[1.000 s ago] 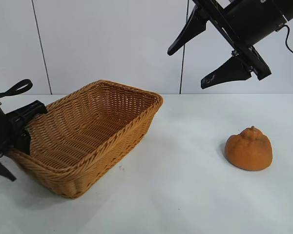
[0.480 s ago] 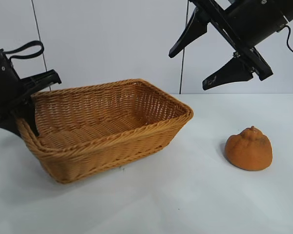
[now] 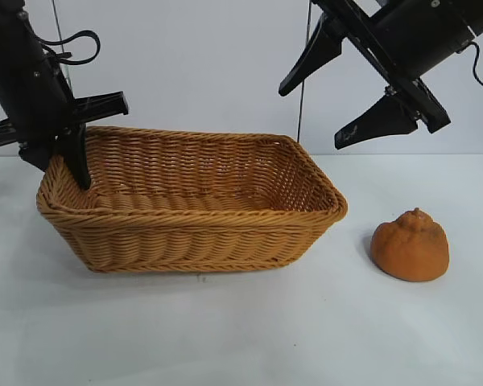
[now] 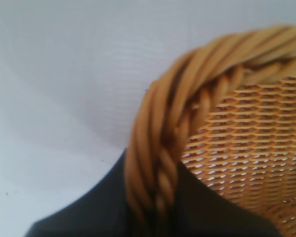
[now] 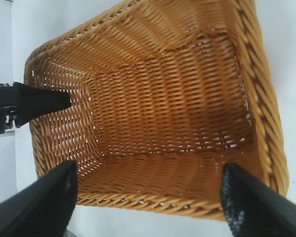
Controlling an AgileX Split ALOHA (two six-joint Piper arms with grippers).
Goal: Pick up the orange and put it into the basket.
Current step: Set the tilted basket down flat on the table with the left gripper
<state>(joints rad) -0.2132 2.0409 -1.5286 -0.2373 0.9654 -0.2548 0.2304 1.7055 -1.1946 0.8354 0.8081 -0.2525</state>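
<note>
The wicker basket [image 3: 193, 229] is held just above the white table, left of centre. My left gripper [image 3: 68, 161] is shut on its braided rim [image 4: 158, 148] at the far left corner, one finger [image 5: 39, 101] inside the basket wall. The dull-orange, knobbed orange [image 3: 410, 245] sits on the table to the right of the basket, apart from it. My right gripper [image 3: 334, 96] hangs high above the gap between basket and orange, jaws wide open and empty. The right wrist view looks down into the empty basket [image 5: 167, 113].
The white table [image 3: 290, 338] spreads out in front of the basket and the orange. A pale panelled wall stands behind.
My left gripper has risen and swung the basket round by its rim; the basket now hangs level and broadside, its right end nearer the orange. The right arm and orange have not moved.
</note>
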